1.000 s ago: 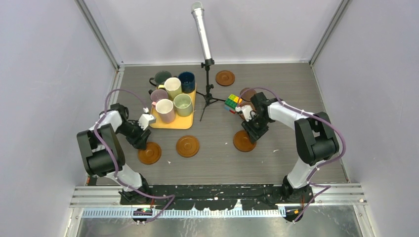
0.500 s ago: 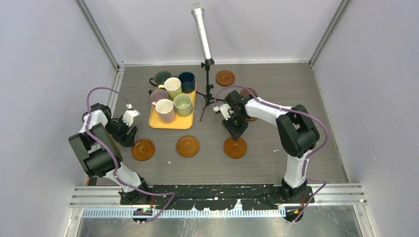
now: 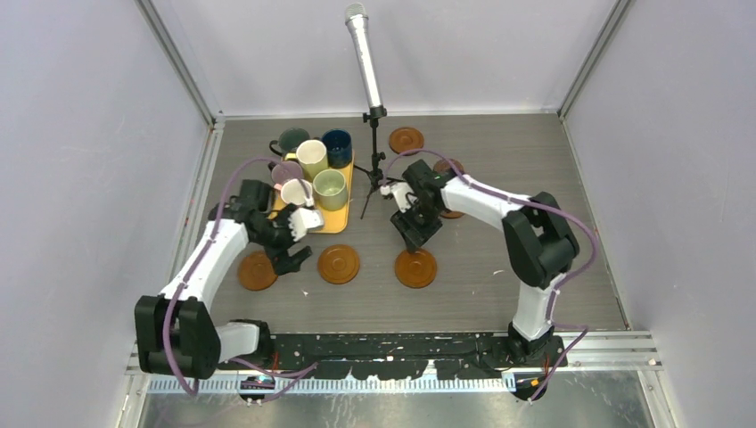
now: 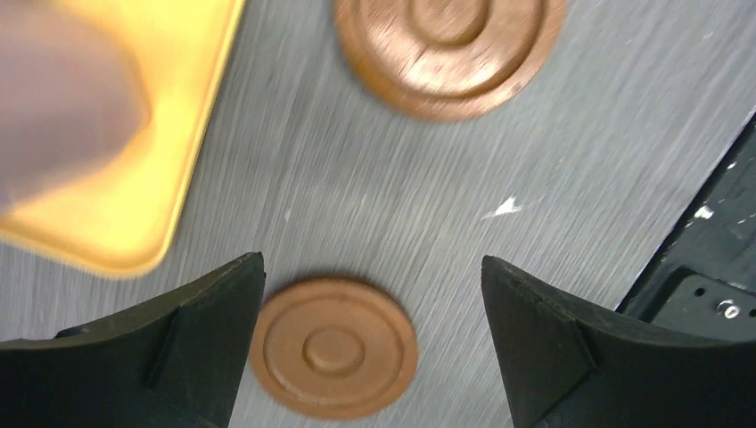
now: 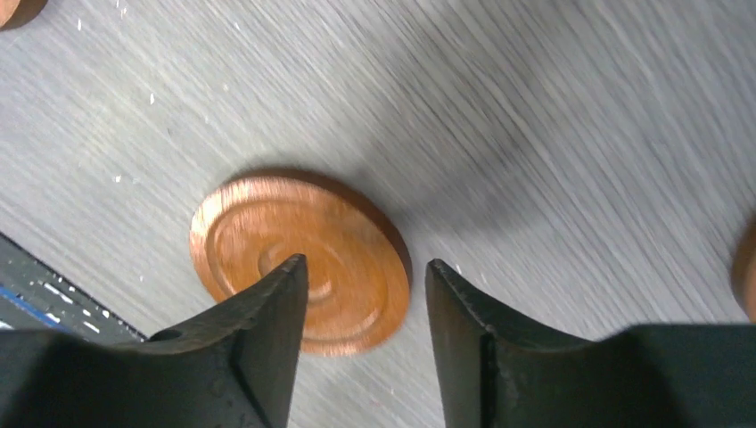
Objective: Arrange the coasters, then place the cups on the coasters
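Note:
Three brown coasters lie in a row on the near table: left [image 3: 257, 270], middle [image 3: 339, 264], right [image 3: 416, 267]. A fourth coaster [image 3: 406, 140] lies at the back, and a fifth [image 3: 453, 167] shows partly behind the right arm. Several cups stand on the yellow tray [image 3: 328, 221], among them pink [image 3: 297, 192], pale green [image 3: 329, 187] and navy [image 3: 337, 145]. My left gripper [image 3: 287, 259] [image 4: 373, 267] hangs open above the table, with the left coaster [image 4: 334, 348] by its left finger [image 4: 223, 321]. My right gripper [image 3: 414, 234] [image 5: 365, 276] is open and empty just above the right coaster [image 5: 299, 276].
A microphone [image 3: 364, 53] on a black tripod stand [image 3: 374, 174] rises between the tray and the right arm. The middle coaster [image 4: 450, 45] shows at the top of the left wrist view, the tray's corner [image 4: 134, 223] at its left. Grey walls enclose the table.
The right gripper slid its coaster leftward into the row, then opened off it. The left arm swung from the table's left side toward the tray's near edge and opened wide.

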You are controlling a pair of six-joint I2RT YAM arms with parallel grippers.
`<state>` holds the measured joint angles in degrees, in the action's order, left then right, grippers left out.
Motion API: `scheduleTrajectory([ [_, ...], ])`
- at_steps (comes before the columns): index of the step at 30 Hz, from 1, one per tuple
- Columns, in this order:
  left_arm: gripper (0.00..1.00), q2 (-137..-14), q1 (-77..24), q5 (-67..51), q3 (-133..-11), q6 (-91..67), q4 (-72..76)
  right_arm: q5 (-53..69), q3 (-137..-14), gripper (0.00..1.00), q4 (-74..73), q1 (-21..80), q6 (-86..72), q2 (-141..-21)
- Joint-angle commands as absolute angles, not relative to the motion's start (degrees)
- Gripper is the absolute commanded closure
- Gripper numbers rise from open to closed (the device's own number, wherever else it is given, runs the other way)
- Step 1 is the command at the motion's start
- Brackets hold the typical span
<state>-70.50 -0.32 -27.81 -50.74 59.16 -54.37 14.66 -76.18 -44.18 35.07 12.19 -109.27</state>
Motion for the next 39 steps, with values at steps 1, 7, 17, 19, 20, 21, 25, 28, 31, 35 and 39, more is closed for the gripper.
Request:
scheduleTrajectory([
  [1,0.06,-70.29,-12.76,-25.02,-50.40,47.99,-48.64,17.52,-72.44,0.41,-45.41,31.27,14.25,-97.67],
  [7,0.04,-75.66,-28.98,-17.64,-50.03,41.72,-40.25,15.24,-63.93,0.42,-45.24,28.63,15.58,-94.37],
  [17,0.19,-87.26,-36.43,-15.79,-53.28,41.52,-38.07,20.30,-62.50,0.49,-43.07,28.20,12.53,-99.47],
  [19,0.22,-88.63,-36.41,-14.85,-52.55,42.87,-39.04,20.70,-63.14,0.50,-42.75,28.82,11.97,-101.53],
  [20,0.22,-88.75,-36.35,-14.19,-51.65,43.66,-38.94,20.24,-63.54,0.51,-42.46,29.41,11.41,-103.01],
  [21,0.23,-88.49,-36.33,-13.67,-50.53,44.72,-38.78,19.89,-63.95,0.52,-42.19,29.86,11.01,-104.01],
  [25,0.29,-86.28,-35.45,-12.61,-46.84,46.90,-38.76,18.75,-66.17,0.56,-40.58,31.65,8.70,-107.21],
  [28,0.33,-83.78,-34.24,-12.70,-44.48,48.59,-39.77,17.84,-67.85,0.58,-39.83,33.04,7.54,-109.05],
  [31,0.37,-80.97,-32.43,-12.65,-42.22,50.16,-40.51,16.00,-68.82,0.60,-38.71,35.14,6.65,-110.44],
  [35,0.41,-78.50,-28.97,-13.85,-40.19,52.88,-42.53,13.70,-70.80,0.62,-37.62,37.18,5.06,-112.59],
  [39,0.43,-75.80,-26.38,-14.23,-38.18,55.32,-44.33,12.05,-73.60,0.64,-36.79,38.37,4.07,-114.73],
])
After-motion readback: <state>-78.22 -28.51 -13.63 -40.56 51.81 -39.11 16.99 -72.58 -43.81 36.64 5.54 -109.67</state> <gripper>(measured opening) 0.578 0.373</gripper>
